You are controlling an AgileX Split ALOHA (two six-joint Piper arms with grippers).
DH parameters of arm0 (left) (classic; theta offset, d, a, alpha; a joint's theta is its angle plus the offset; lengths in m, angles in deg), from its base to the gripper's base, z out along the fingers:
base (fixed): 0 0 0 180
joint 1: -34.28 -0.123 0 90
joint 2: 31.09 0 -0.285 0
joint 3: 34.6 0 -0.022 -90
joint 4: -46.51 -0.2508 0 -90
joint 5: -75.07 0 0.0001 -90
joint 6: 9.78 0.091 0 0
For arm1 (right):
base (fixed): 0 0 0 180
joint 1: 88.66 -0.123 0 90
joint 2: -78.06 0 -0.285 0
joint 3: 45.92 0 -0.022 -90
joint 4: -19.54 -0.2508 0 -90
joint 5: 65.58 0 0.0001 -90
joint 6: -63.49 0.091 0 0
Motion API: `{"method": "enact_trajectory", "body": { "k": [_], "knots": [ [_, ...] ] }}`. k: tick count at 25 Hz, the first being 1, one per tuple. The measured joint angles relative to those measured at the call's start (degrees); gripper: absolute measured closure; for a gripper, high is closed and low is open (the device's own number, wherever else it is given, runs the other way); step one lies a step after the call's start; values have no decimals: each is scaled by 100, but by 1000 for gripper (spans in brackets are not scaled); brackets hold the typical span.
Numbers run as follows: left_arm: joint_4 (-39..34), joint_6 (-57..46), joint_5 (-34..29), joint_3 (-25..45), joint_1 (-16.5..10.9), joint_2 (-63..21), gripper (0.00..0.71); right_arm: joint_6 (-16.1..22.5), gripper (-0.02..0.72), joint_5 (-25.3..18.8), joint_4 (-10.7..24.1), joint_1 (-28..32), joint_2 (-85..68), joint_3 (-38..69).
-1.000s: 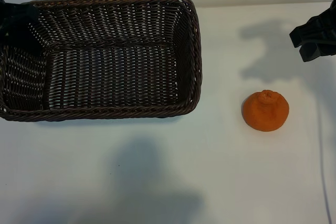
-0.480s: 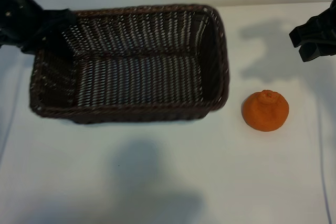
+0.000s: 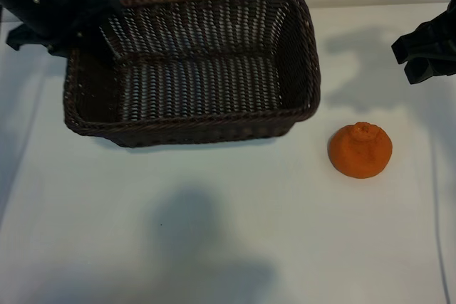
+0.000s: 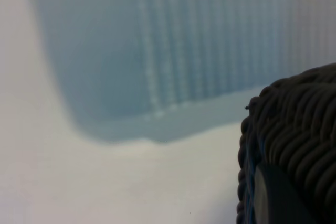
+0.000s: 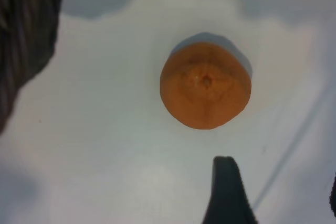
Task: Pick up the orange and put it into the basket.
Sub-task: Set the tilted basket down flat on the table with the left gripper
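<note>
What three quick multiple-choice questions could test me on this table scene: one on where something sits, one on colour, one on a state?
1. Where is the orange?
A. in the basket
B. on the table, right of the basket
C. held in the air

2. What colour is the basket?
A. dark brown
B. white
C. green

3. What is the left tool doing?
A. gripping the basket's rim
B. holding the orange
C. resting flat on the table

Answers: 1 B, the fruit sits alone on the white surface. 2 A, the wicker is dark brown. 3 A, it clamps the basket's far left corner.
</note>
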Motion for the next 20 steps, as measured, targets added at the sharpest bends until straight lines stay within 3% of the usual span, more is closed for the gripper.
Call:
{"method": "enact_trajectory", "body": {
  "k": [14, 20],
  "knots": [
    [-145, 26, 22, -6, 169, 825, 535, 0, 247, 0, -49, 0, 0, 0],
    [-166, 26, 305, -6, 169, 926, 535, 0, 247, 0, -53, 0, 0, 0]
  ]
}}
